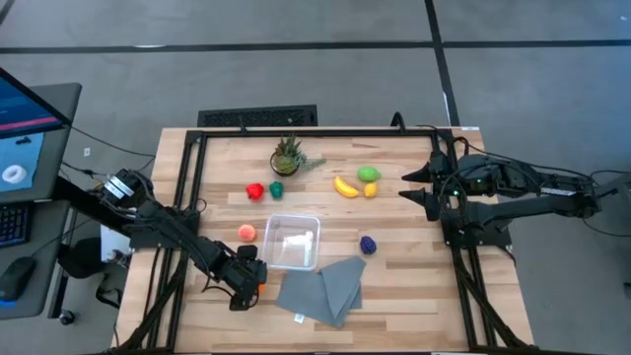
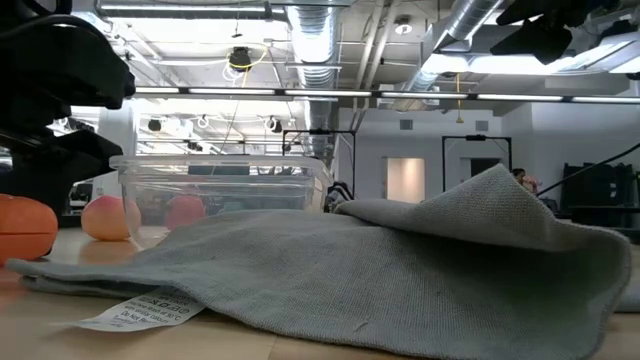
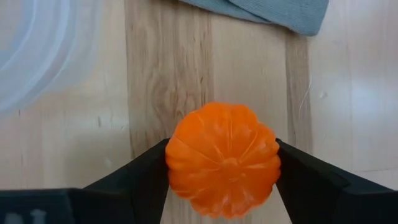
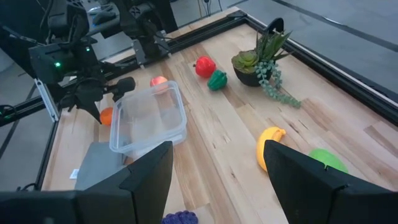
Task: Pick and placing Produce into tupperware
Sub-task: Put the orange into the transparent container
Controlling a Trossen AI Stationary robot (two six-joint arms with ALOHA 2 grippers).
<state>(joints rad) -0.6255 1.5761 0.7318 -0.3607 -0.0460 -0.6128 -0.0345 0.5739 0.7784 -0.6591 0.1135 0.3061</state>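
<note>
- Nothing is seen inside the tupperware (image 1: 293, 242) yet; it sits mid-worktop (image 1: 414, 286).
- Seven produce pieces are left scattered around it, untouched.
- One orange pumpkin (image 3: 224, 158) is pinched by the left end effector (image 3: 222, 168), just beside the tupperware.
- Well apart, the right end effector (image 4: 217, 165) is held spread.

Surface (image 1: 414, 276) lower right of frame is open. Lower centre is blocked by grey cloth (image 1: 322, 288), touching the tupperware (image 1: 293, 242). Plant (image 1: 287, 156) crowds upper centre; bare lane between tupperware and banana (image 1: 345, 187).
</note>
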